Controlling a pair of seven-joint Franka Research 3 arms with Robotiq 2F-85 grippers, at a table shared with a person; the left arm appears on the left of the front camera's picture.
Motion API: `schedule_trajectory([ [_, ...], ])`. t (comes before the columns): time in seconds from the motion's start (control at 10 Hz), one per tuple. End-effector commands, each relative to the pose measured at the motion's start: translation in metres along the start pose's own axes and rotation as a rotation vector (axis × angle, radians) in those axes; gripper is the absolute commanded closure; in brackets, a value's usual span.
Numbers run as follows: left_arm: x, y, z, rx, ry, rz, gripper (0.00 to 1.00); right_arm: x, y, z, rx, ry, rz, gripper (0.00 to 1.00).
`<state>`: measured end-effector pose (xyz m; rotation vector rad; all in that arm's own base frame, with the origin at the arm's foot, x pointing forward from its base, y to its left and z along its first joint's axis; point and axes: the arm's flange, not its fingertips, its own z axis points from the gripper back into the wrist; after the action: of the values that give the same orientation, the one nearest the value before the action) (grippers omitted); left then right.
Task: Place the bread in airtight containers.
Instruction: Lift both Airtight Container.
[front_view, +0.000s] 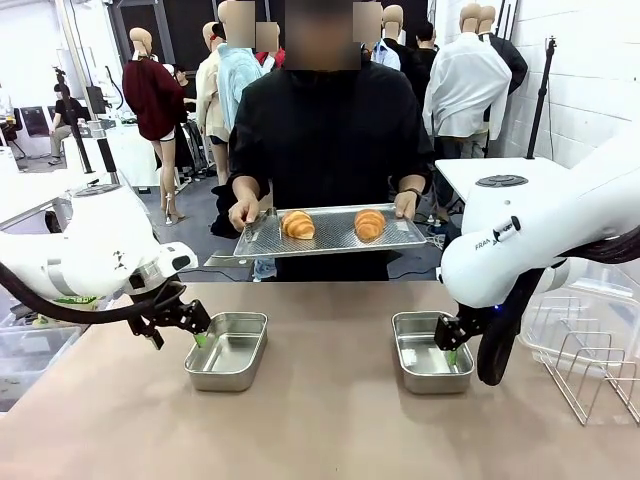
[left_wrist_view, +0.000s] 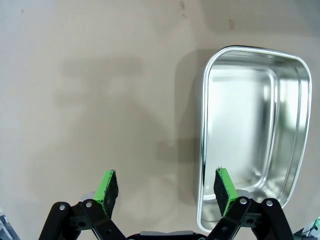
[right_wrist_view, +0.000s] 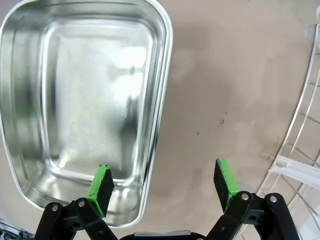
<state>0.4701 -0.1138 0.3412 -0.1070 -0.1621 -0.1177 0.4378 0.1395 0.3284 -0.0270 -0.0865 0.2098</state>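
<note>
Steel left tin (front_view: 228, 350) and right tin (front_view: 430, 352) lay lidless, low in frame, ready for filling. Left end effector (left_wrist_view: 165, 177) and right end effector (right_wrist_view: 162, 172) hung spread over their rims; croissants (front_view: 298, 225) sat upper-centre on the person's offered tray (front_view: 335, 232).

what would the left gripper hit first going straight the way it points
The left gripper would probably meet the table, with one finger landing just inside the tin; depth is unclear.

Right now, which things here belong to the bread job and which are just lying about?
Job: left croissant, right croissant, left steel tin, right steel tin, both tins empty.
Lying about: perforated tray under the croissants, wire rack at far right.
</note>
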Motion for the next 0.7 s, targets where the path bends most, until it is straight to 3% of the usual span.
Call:
schedule_trajectory([
  [0.0, 0.016, -0.008, 0.000, 0.034, 0.024, -0.004, 0.00, 0.007, 0.001, -0.001, 0.024, -0.001, -0.037, 0.00],
  [0.4, 0.022, -0.014, -0.010, 0.086, 0.049, -0.027, 0.00, 0.008, -0.002, -0.003, 0.054, -0.013, -0.068, 0.00],
  [0.6, 0.023, -0.013, -0.009, 0.088, 0.055, -0.019, 0.00, 0.006, -0.004, -0.001, 0.128, -0.040, -0.086, 0.00],
])
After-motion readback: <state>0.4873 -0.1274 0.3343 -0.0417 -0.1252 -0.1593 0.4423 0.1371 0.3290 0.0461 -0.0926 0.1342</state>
